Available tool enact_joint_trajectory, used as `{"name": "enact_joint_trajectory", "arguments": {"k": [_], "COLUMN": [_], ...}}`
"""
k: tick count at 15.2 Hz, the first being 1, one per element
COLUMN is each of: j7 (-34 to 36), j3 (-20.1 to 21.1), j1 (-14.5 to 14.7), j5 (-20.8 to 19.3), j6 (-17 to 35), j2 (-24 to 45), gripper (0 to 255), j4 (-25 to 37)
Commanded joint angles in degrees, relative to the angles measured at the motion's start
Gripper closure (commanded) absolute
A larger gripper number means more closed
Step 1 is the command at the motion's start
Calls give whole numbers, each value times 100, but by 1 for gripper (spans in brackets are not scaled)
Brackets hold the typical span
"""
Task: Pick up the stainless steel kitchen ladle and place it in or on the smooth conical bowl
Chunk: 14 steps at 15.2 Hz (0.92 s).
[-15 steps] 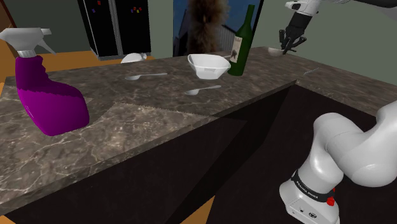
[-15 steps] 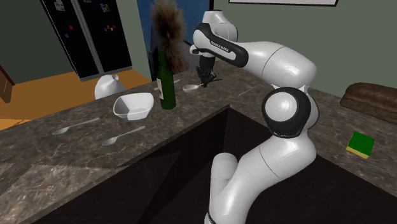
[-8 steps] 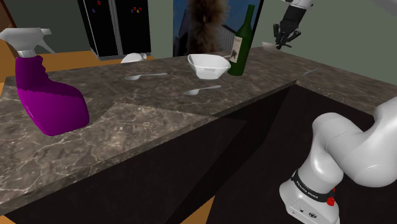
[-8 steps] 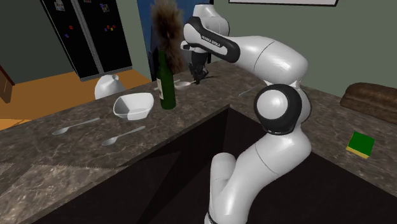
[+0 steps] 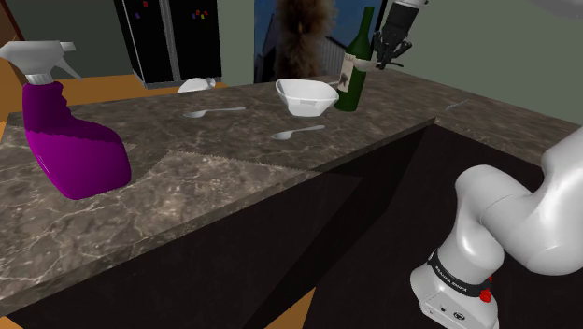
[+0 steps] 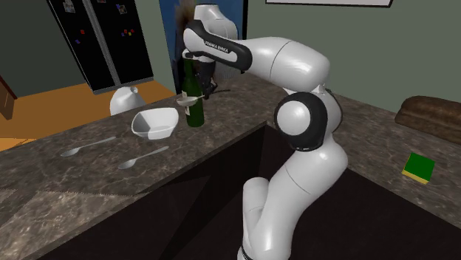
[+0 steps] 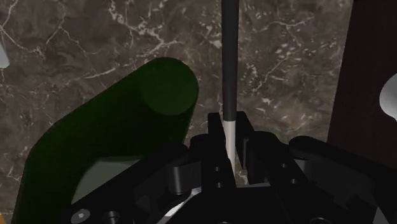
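Now held: slim grey long-handled ladle [image 7: 227,63], its handle clasped between the closed fingers of the black hand [image 7: 228,143].
Ladle's place: above the marble table [image 6: 89,185], just beside the dark green glass bottle [image 6: 193,103], near the white conical bowl [image 6: 155,122].
Handling: probably stiff, light, slippery and cup-heavy, so it may swivel.
Hold point: the handle.

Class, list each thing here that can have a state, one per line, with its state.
gripper, shut on the ladle
ladle, held above the counter
green bottle, upright
white bowl, upright, empty
nearer spoon, lying flat
farther spoon, lying flat
purple spray bottle, standing
fridge doors, shut
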Motion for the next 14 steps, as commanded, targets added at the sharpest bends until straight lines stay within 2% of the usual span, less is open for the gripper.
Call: {"name": "enact_joint_trajectory", "arguments": {"k": [1,6,10,12,14], "j7": [132,303,235,102,-57], "j3": [-40,-329,-750,-978,-1089], "j1": [187,688,1048,1113,989], "j5": [179,753,1483,2006,2599], "j6": [43,164,194,155,54], "j2": [253,1042,1928,2504,3132], "gripper": [255,255,255,255,255], "j4": [131,549,1036,1344,1709]}}
